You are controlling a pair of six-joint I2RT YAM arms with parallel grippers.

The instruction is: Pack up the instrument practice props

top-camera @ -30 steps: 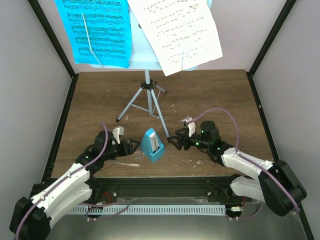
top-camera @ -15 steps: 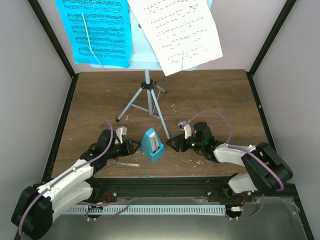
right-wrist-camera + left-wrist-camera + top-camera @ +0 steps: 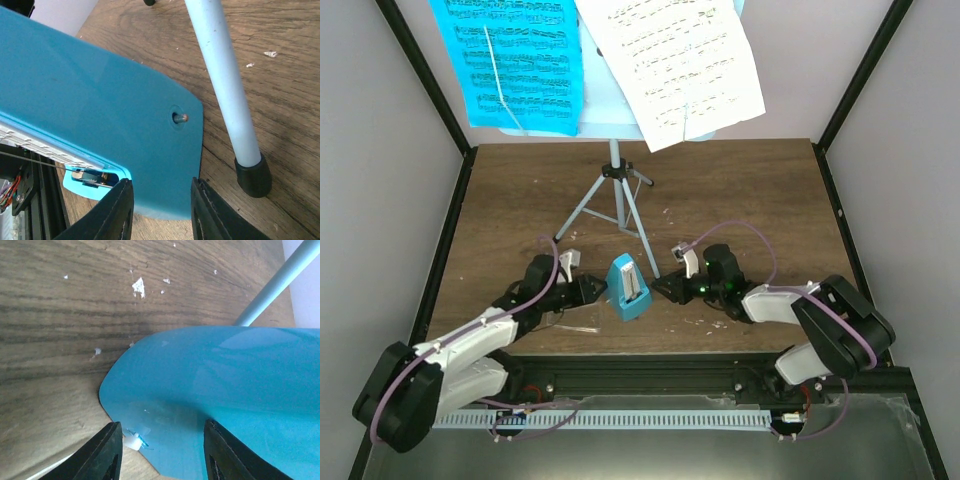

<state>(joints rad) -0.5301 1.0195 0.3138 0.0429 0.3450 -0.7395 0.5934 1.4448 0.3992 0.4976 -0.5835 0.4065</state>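
Note:
The small teal metronome [image 3: 627, 288] stands upright on the wooden table, just in front of the music stand's tripod legs [image 3: 615, 195]. My left gripper [image 3: 592, 290] points at its left side and my right gripper [image 3: 665, 288] at its right side. In the left wrist view the open left gripper [image 3: 162, 450] has the metronome's teal face [image 3: 225, 380] filling the gap beyond its tips. The right gripper [image 3: 162, 210] is also open, its jaws narrowed, with the metronome's lower edge [image 3: 100, 100] showing between them. Cyan [image 3: 515, 60] and white [image 3: 675, 65] music sheets rest on the stand.
A pale blue tripod leg [image 3: 220, 75] with a black rubber foot [image 3: 252, 177] stands right beside the right gripper. Another leg [image 3: 280, 280] runs behind the metronome. A clear flat piece [image 3: 568, 324] lies by the left arm. Black frame posts [image 3: 430, 90] border the table.
Both arms have moved inward to the metronome's two sides, and both sets of jaws have narrowed, the right more. The metronome has barely shifted.

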